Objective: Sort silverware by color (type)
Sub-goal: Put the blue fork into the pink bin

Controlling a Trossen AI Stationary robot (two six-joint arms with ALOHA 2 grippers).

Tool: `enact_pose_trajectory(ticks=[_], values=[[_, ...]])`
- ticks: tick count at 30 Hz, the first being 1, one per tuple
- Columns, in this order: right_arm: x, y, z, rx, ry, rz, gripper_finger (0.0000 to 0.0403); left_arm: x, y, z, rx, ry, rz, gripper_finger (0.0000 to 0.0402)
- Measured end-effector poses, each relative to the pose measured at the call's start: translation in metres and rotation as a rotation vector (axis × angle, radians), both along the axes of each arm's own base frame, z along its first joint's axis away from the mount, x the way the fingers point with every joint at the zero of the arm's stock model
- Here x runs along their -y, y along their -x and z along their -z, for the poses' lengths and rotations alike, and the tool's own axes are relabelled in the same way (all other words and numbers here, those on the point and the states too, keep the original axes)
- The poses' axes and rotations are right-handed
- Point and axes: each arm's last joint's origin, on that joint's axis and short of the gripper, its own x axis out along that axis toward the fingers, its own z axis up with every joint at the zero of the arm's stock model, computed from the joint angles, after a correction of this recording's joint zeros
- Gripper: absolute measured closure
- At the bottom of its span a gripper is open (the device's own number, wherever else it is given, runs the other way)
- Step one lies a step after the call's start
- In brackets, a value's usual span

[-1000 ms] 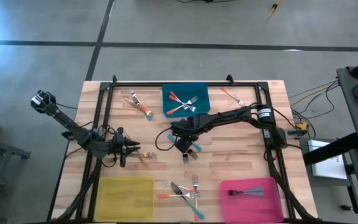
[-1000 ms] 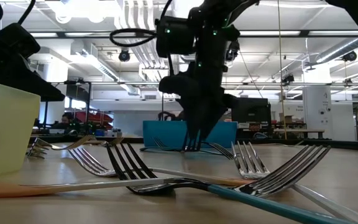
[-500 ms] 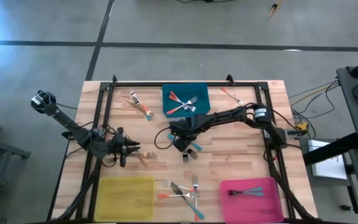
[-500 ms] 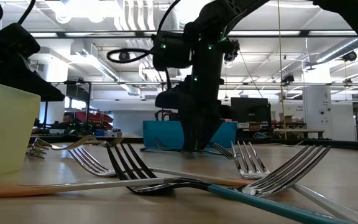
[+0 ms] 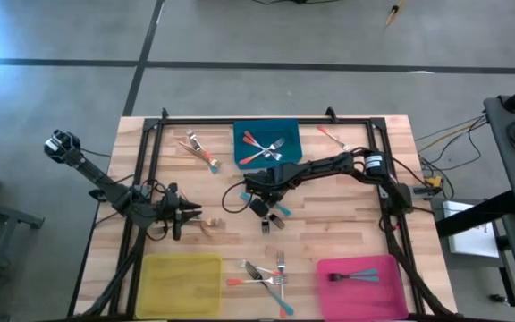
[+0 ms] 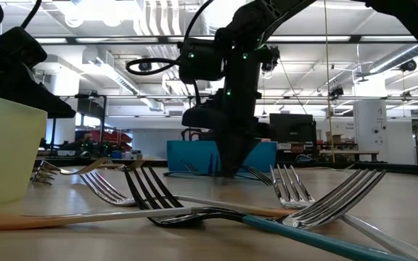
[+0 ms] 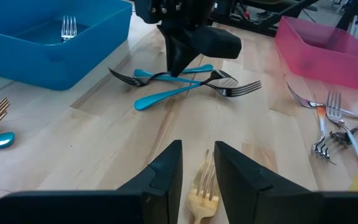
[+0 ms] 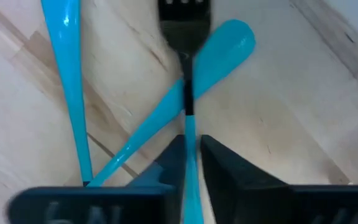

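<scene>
Two teal-handled forks lie crossed on the wood at the table's middle (image 5: 274, 213). My right gripper (image 5: 262, 207) stands over them, pointing down, shut on the upper fork (image 8: 185, 74); the lower fork's handle (image 8: 222, 50) runs slantwise beneath it. A third teal handle (image 8: 67, 74) lies beside them. My left gripper (image 7: 199, 168) waits at the table's left, its fingers apart, with a gold fork (image 7: 202, 190) showing in the gap. My right gripper pinches the upper fork's teal handle (image 8: 188, 134) between its two fingers, just behind the dark neck. The fingers come from above, pointing down. The fork lies on the table, across the other teal handle. My left gripper: its fingers do not touch the gold fork.
A blue bin (image 5: 244, 134) with forks stands at the far middle, a yellow bin (image 5: 181, 282) near left, a pink bin (image 5: 365, 264) with a teal fork near right. Loose forks lie at the near middle (image 5: 266, 277), far left (image 5: 199, 150) and far right (image 5: 333, 136).
My right gripper has sunk onto the crossed teal forks and shut on the upper fork's handle. The forks lie where they were.
</scene>
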Motion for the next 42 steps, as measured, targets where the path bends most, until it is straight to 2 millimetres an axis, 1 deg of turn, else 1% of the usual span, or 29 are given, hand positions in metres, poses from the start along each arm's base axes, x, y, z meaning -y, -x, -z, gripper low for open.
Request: enact_pose_trajectory(ticks=[1, 2, 5, 8, 12, 13, 18, 20, 22, 25, 28, 31, 33, 35, 37, 40, 42], values=[[0.001, 0.0, -0.001, 0.004, 0.002, 0.001, 0.0381, 0.0, 0.0, 0.0, 0.0, 0.0, 0.0, 0.0325], [0.001, 0.0, -0.002, 0.008, 0.003, -0.001, 0.0385, 0.0, 0.0, 0.0, 0.0, 0.0, 0.0, 0.0325], [0.002, 0.0, -0.008, 0.022, 0.004, -0.007, 0.0387, 0.0, 0.0, 0.0, 0.0, 0.0, 0.0, 0.0325], [0.003, 0.001, -0.018, 0.048, 0.006, -0.014, 0.0388, 0.0, 0.0, 0.0, 0.0, 0.0, 0.0, 0.0325], [0.003, 0.003, -0.036, 0.108, 0.017, -0.019, 0.0389, 0.0, 0.0, 0.0, 0.0, 0.0, 0.0, 0.0325], [0.003, 0.003, -0.043, 0.126, 0.019, -0.019, 0.0389, 0.0, 0.0, 0.0, 0.0, 0.0, 0.0, 0.0325], [0.001, 0.013, -0.093, 0.246, 0.033, -0.038, 0.0389, 0.0, 0.0, 0.0, 0.0, 0.0, 0.0, 0.0325], [-0.004, 0.02, -0.108, 0.264, 0.034, -0.07, 0.039, 0.0, 0.0, 0.0, 0.0, 0.0, 0.0, 0.0325], [-0.011, 0.028, -0.126, 0.295, -0.011, -0.124, 0.039, 0.0, 0.0, 0.0, 0.0, 0.0, 0.0, 0.0325], [-0.028, 0.048, -0.153, 0.307, -0.113, -0.229, 0.039, 0.0, 0.0, 0.0, 0.0, 0.0, 0.0, 0.0325], [-0.051, 0.073, -0.169, 0.229, -0.2, -0.355, 0.039, 0.0, 0.0, 0.0, 0.0, 0.0, 0.0, 0.0325], [-0.076, 0.099, -0.185, 0.152, -0.215, -0.444, 0.039, 0.0, 0.0, 0.0, 0.0, 0.0, 0.0, 0.0325], [-0.092, 0.113, -0.194, 0.142, -0.193, -0.465, 0.039, 0.0, 0.0, 0.0, 0.0, 0.0, 0.0, 0.0325], [-0.11, 0.122, -0.198, 0.151, -0.18, -0.481, 0.039, 0.0, 0.0, 0.0, 0.0, 0.0, 0.0, 0.0325], [-0.129, 0.129, -0.197, 0.137, -0.181, -0.493, 0.039, 0.0, 0.0, 0.0, 0.0, 0.0, 0.0, 0.0325], [-0.157, 0.141, -0.19, 0.099, -0.202, -0.496, 0.039, 0.0, 0.0, 0.0, 0.0, 0.0, 0.0, 0.0325], [-0.176, 0.15, -0.182, 0.059, -0.213, -0.484, 0.039, 0.0, 0.0, 0.0, 0.0, 0.0, 0.0, 0.0325]])
